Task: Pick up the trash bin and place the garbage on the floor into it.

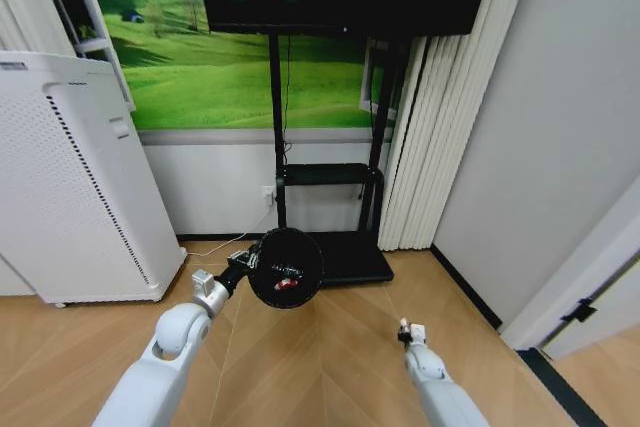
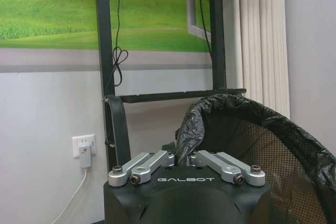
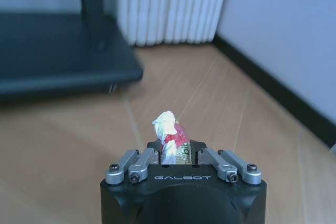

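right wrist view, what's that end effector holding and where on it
The right end effector is shut on a crumpled red-and-white piece of garbage, pinched at its lower end, with the white tip sticking out.

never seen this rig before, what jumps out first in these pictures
The left gripper holds the black mesh trash bin up off the wooden floor by its lined rim, mouth tipped toward the head camera, a red piece inside. Lower right, the right gripper is shut on a crumpled red-and-white piece of garbage.

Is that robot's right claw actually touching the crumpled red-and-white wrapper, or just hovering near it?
Touching. In the right wrist view the right gripper has its fingers closed on the red-and-white piece, which sticks up from between them, lifted clear of the floor.
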Controlling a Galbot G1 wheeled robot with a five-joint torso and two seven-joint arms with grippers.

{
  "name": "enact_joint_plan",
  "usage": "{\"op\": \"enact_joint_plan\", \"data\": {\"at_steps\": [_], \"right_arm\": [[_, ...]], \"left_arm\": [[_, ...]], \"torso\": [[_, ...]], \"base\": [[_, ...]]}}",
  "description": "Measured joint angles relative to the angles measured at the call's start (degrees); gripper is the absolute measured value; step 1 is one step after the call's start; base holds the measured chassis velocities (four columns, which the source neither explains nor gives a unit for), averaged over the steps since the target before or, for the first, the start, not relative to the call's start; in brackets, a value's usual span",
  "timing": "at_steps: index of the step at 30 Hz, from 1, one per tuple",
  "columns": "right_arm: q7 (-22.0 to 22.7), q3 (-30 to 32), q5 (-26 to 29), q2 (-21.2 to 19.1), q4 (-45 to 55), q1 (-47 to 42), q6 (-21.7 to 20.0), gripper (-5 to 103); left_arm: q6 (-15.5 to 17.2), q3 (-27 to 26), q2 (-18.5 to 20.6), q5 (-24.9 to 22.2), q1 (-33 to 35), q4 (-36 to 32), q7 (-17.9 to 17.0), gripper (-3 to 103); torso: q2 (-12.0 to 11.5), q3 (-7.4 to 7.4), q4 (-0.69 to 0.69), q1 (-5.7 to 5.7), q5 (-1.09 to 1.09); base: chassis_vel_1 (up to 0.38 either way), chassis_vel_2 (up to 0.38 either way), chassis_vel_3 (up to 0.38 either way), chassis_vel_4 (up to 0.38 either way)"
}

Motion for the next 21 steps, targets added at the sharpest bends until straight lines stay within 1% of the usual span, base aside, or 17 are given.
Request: {"op": "enact_joint_plan", "data": {"at_steps": [1,3,4,6,7,8,10,11,13,14,15,16,17,18,19,21], "right_arm": [[0.0,2.8,-0.2,-0.3,2.9,0.2,-0.4,28],[0.0,5.5,-1.8,-0.3,4.9,0.3,0.0,28],[0.0,5.5,-1.8,-0.3,4.9,0.3,0.0,28],[-0.1,8.2,-2.0,-0.2,7.4,0.0,0.8,28],[-0.1,8.2,-2.0,-0.2,7.4,0.0,0.8,28],[-0.3,8.9,-1.1,-0.6,9.8,-0.7,2.0,28],[-0.2,8.3,0.4,-1.8,13.9,-2.3,4.3,28],[-0.2,8.3,0.4,-1.8,13.9,-2.3,4.3,28],[0.1,7.4,2.6,-3.0,21.5,-4.1,5.7,28],[0.1,7.4,2.6,-3.0,21.5,-4.1,5.7,28],[0.2,7.1,4.3,-3.5,25.2,-4.5,6.0,28],[0.2,7.1,4.3,-3.5,25.2,-4.5,6.0,28],[-0.9,6.1,7.5,-4.4,30.9,-5.2,6.9,28],[-2.1,5.3,9.4,-5.1,34.4,-5.9,7.2,28],[-2.1,5.3,9.4,-5.1,34.4,-5.9,7.2,28],[-5.4,3.2,13.7,-6.6,42.3,-8.3,7.2,28]], "left_arm": [[-0.2,-0.1,-0.3,0.0,0.0,0.3,0.0,6],[-0.2,-0.2,-0.7,-0.2,-0.1,0.5,-0.1,6],[-0.2,-0.2,-0.7,-0.2,-0.1,0.5,-0.1,6],[-0.2,-0.4,-0.8,-0.6,-0.1,0.5,-0.1,6],[-0.2,-0.4,-0.8,-0.6,-0.1,0.5,-0.1,6],[-0.2,-0.7,-0.8,-0.8,-0.1,0.5,-0.1,6],[-0.2,-1.0,-0.7,-1.6,-0.1,0.9,-0.3,6],[-0.2,-1.0,-0.7,-1.6,-0.1,0.9,-0.3,6],[-0.1,-1.5,-1.2,-2.5,-0.3,1.5,-0.7,6],[-0.1,-1.5,-1.2,-2.5,-0.3,1.5,-0.7,6],[-0.1,-1.8,-1.4,-2.6,-0.3,2.0,-0.7,6],[-0.1,-1.8,-1.4,-2.6,-0.3,2.0,-0.7,6],[-0.1,-2.3,-1.7,-2.7,-0.3,2.9,-0.7,6],[-0.1,-2.7,-1.9,-2.9,-0.2,3.5,-0.7,6],[-0.1,-2.7,-1.9,-2.9,-0.2,3.5,-0.7,6],[-0.1,-3.6,-2.3,-3.9,-0.3,5.2,-0.7,6]], "torso": [[0.0,0.00,0.01,0.00,-0.01],[0.0,0.00,0.00,0.00,0.00],[0.0,0.00,0.00,0.00,0.00],[0.0,0.00,-0.01,0.00,0.02],[0.0,0.00,-0.01,0.00,0.02],[0.0,0.00,-0.01,0.00,0.00],[0.0,0.00,-0.01,0.00,0.02],[0.0,0.00,-0.01,0.00,0.02],[0.0,0.00,0.00,0.00,0.00],[0.0,0.00,0.00,0.00,0.00],[0.0,-0.01,-0.01,0.00,0.00],[0.0,-0.01,-0.01,0.00,0.00],[0.0,0.00,0.00,0.00,-0.01],[0.0,0.00,0.02,0.00,-0.02],[0.0,0.00,0.02,0.00,-0.02],[0.0,0.00,0.03,0.00,-0.02]], "base": [[0.000,0.000,0.000,0.000],[0.000,0.000,0.000,0.000],[0.000,0.000,0.000,0.000],[0.000,0.000,0.000,0.000],[0.000,0.000,0.000,0.000],[0.000,0.000,0.000,0.000],[0.000,0.000,0.000,0.000],[0.000,0.000,0.000,0.000],[0.000,0.000,0.000,0.000],[0.000,0.000,0.000,0.000],[0.000,0.000,0.000,0.000],[0.000,0.000,0.000,0.000],[0.000,0.000,0.000,0.000],[0.000,0.000,0.000,0.000],[0.000,0.000,0.000,0.000],[0.000,0.000,0.000,0.000]]}}
